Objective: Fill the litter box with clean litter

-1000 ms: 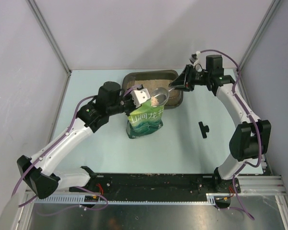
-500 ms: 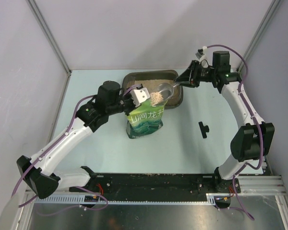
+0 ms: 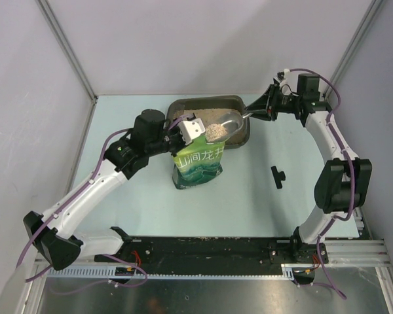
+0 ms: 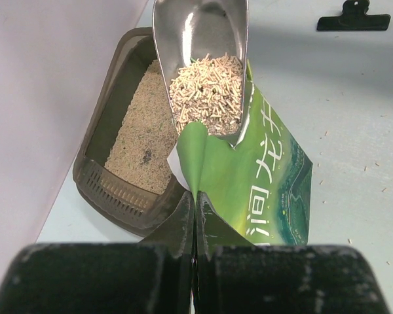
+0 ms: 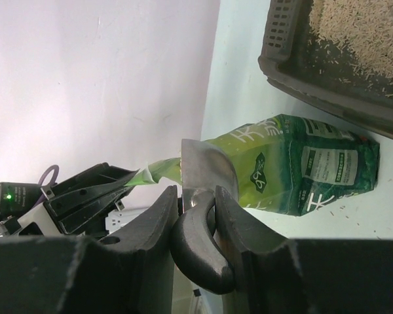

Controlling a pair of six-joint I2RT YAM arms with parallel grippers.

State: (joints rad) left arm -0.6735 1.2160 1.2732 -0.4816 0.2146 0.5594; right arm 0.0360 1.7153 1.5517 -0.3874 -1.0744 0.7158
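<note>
The left hand (image 3: 190, 129) is pinched fully closed on the top flap of the green printed pouch (image 3: 198, 167), holding its mouth up; the left wrist view shows the two fingers (image 4: 183, 219) pressed together on the folded green edge. The pouch stands on the pale blue-green counter (image 3: 262, 209), touching the near wall of the shallow dark brown-grey plastic litter box (image 3: 243, 139), which lies at its 12 o'clock. Over the pouch's mouth hangs the silver metal scoop (image 3: 224, 125), its bowl carrying a heap of beige litter granules (image 4: 206, 98). More of the same litter (image 4: 141, 140) covers the box floor in a thin layer. At the box's 2 o'clock, the right hand (image 3: 252, 112) is clamped narrowly on the scoop's silver handle. A small black clip (image 3: 277, 175) lies at the pouch's 3 o'clock, well apart.
</note>
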